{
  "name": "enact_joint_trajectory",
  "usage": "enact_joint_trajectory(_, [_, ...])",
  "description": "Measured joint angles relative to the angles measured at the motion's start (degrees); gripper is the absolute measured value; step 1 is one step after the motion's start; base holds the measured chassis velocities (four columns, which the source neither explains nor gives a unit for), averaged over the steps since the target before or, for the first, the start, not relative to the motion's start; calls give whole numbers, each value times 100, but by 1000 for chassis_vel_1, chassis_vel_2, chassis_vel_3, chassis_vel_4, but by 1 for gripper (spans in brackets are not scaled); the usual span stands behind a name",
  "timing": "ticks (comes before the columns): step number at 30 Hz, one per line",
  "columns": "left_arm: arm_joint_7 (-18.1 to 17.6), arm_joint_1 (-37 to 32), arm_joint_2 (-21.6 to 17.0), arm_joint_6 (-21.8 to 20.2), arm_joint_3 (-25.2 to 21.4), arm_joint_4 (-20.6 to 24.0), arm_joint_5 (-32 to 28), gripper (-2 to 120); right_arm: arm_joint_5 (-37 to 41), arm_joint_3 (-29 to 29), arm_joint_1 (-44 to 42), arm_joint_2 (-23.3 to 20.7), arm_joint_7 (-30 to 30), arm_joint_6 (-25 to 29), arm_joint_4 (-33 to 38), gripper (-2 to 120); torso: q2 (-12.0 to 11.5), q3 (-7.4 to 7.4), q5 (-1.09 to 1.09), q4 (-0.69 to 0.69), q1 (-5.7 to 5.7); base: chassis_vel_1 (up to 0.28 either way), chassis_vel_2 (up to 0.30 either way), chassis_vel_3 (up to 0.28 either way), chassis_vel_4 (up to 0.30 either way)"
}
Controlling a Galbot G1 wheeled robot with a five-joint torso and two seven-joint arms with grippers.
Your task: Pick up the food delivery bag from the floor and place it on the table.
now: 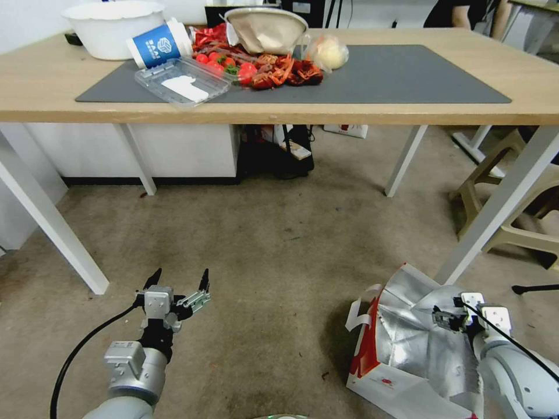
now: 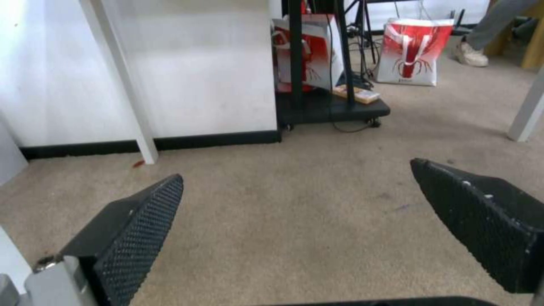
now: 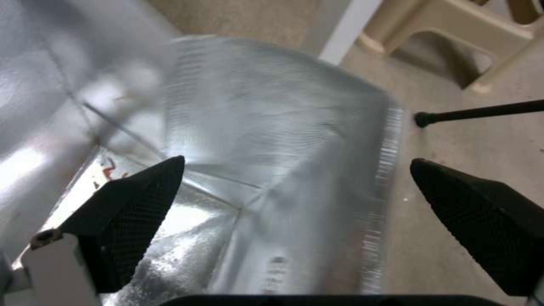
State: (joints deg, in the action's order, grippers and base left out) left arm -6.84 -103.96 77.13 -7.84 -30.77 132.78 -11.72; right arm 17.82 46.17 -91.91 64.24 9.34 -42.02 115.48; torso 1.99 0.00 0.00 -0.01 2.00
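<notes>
Nearest, right gripper low over the food delivery bag, fingers spread wide, nothing held; crinkly silver foil lining directly between and just beyond the fingertips, one finger over the bag's open mouth, the other out past the foil edge above bare floor. Bag resting on the floor beside a white leg of the surface, slumped, mouth gaping, white strap handles drooping on the side away from these fingers

Likely light and floppy: thin foil and soft walls, bound to fold and slide under a pinch, crackly, hardly fragile. Contents not discernible. Best hold probably a doubled rim of the foil wall right between the fingers, or the strap handles for a surer lift; a single slick sheet would risk slipping

Left gripper well apart from the bag, hovering above bare floor, fingers wide apart and empty, carpet alone between them

Farther off, up on the surface, a dark grey mat carrying a clear plastic tray with a white scrap inside, a tipped blue-and-white cup, a heap of red food, a small clear bag with a pale bun, a beige bowl upright, slightly tilted, a white tub off the mat's corner, contents unseen. Open mat to the right of the heap, roomy enough for the bag by the look of it
</notes>
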Motion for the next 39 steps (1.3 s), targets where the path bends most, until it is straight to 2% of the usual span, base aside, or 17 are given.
enact_joint_trajectory(11, [-12,12,15,44,27,12,2,100,17,245,-202,4,59,1,140,100,0,0,0,0,0,0,0,0,0])
enact_joint_trajectory(21, [-60,28,-41,76,7,15,-36,100,13,177,51,48,-2,9,-154,100,0,0,0,0,0,0,0,0,0])
enact_joint_trajectory(26, [-78,33,-54,83,11,-7,-54,100,9,170,131,49,-147,10,-279,88,1,0,0,1,0,0,0,0,0])
enact_joint_trajectory(29, [-93,44,-56,93,35,-40,-69,100,-17,144,191,62,-170,11,-397,77,0,0,0,1,0,0,0,0,0])
enact_joint_trajectory(30, [-93,44,-56,93,35,-40,-69,100,-17,144,191,62,-170,11,-397,77,0,0,0,1,0,0,0,0,0])
enact_joint_trajectory(33, [-101,63,-48,103,67,-89,-76,100,-30,120,247,85,-191,13,-528,64,0,0,1,0,0,0,0,0,0])
enact_joint_trajectory(35, [-102,66,-47,104,68,-94,-77,100,-30,116,253,85,-197,13,-541,61,1,0,0,0,0,0,0,0,0])
enact_joint_trajectory(39, [-108,77,-51,101,68,-111,-94,100,-28,108,273,87,-250,17,-577,47,0,0,0,0,0,0,0,0,0])
